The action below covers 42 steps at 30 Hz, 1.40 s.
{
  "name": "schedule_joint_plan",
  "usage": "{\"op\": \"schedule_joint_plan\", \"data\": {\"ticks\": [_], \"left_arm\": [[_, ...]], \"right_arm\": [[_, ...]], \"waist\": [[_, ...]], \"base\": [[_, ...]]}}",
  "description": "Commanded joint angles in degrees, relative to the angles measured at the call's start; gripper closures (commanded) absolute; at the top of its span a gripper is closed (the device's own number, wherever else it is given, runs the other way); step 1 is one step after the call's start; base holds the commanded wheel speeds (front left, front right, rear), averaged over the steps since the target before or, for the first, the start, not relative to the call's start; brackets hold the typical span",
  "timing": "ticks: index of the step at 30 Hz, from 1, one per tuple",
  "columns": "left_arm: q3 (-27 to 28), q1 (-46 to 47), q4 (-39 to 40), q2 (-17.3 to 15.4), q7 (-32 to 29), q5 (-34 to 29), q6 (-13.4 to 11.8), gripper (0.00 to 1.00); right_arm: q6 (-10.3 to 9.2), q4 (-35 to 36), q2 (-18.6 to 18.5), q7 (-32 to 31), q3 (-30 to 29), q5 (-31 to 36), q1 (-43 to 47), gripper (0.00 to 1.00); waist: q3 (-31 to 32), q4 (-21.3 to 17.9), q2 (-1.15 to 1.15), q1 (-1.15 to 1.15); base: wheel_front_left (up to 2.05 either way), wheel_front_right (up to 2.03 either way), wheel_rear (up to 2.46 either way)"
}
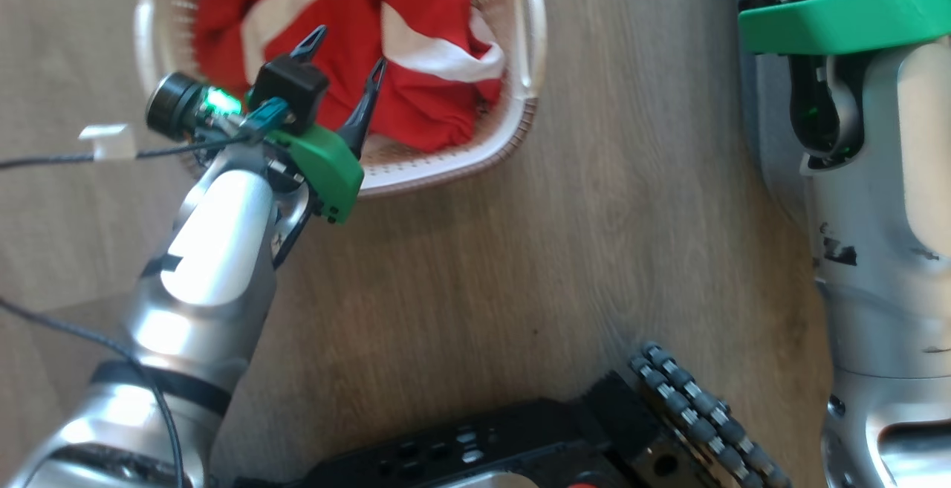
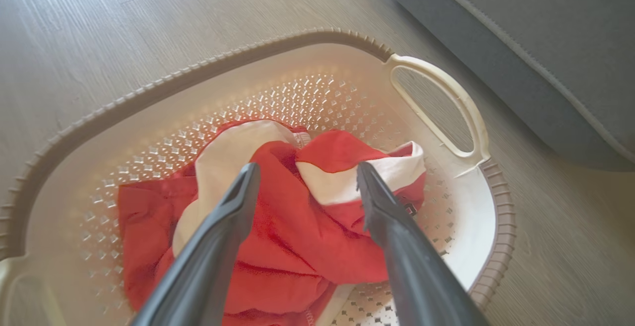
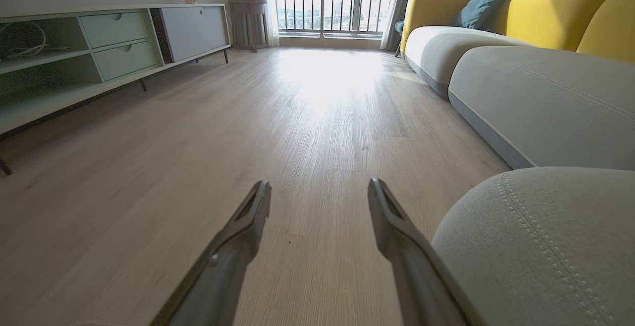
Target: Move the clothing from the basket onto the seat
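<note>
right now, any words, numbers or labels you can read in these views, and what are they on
No text can be read.
Right forearm, dark marks: too blurred to read.
White tag on the left arm's cable: no print to make out.
Clothing in the basket: red and white folds, nothing legible.

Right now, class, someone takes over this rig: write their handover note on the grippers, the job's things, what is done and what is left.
Left gripper: open, poised over the red-and-white clothing in the basket on the wooden floor.
Right gripper: open, empty, beside the grey seat.
Done: nothing gripped yet.
Left: grasp the clothing, carry it to the seat.
</note>
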State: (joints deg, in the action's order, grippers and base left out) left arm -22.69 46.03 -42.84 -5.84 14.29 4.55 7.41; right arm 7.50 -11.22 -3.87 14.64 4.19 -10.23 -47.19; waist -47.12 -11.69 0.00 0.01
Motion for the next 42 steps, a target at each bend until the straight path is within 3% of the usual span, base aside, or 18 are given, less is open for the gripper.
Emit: {"op": "schedule_joint_plan", "data": {"ticks": [1,19,25,32,33,34,42], "left_arm": [[-1.77,1.49,-0.29,-1.83,0.71,-0.21,0.07,0.0],[-22.36,14.39,-12.53,-7.59,0.71,1.91,0.07,0.0],[-24.24,18.46,-18.03,-7.69,0.62,1.17,-0.13,0.0],[-24.9,20.44,-25.0,-5.39,-0.85,1.73,-0.19,0.0],[-24.71,20.66,-25.28,-5.12,-0.66,2.08,-0.18,0.82],[-24.48,20.82,-25.5,-4.94,-0.45,2.43,-0.22,1.0],[-19.96,18.13,-21.9,-2.22,0.67,7.88,-1.1,1.0]], "right_arm": [[-0.01,2.35,0.96,0.36,1.06,-1.56,0.15,0.0],[-0.01,3.48,0.99,0.36,4.6,-9.68,0.32,0.0],[-0.01,3.62,0.99,0.36,5.19,-11.75,0.37,0.0],[-0.01,3.18,0.99,0.36,5.32,-12.31,1.16,0.0],[-0.01,3.11,0.99,0.36,5.28,-12.32,1.17,0.0],[-0.01,3.01,0.99,0.36,5.23,-12.35,1.06,0.0],[-0.01,1.86,0.99,0.36,3.74,-9.85,1.22,0.0]], "waist": [[-3.08,-2.85,0.0,-0.01],[-8.95,-9.88,0.0,-0.01],[-10.92,-11.8,0.0,-0.01],[-11.36,-11.9,0.0,-0.01],[-11.35,-11.88,0.0,-0.01],[-11.3,-11.87,0.0,-0.01],[-6.59,-8.74,0.0,-0.01]], "base": [[0.0,0.0,0.0],[0.0,0.0,0.0],[0.0,0.0,0.0],[0.0,0.0,0.0],[0.0,0.0,0.0],[0.0,0.0,0.0],[0.0,0.0,0.0]]}}
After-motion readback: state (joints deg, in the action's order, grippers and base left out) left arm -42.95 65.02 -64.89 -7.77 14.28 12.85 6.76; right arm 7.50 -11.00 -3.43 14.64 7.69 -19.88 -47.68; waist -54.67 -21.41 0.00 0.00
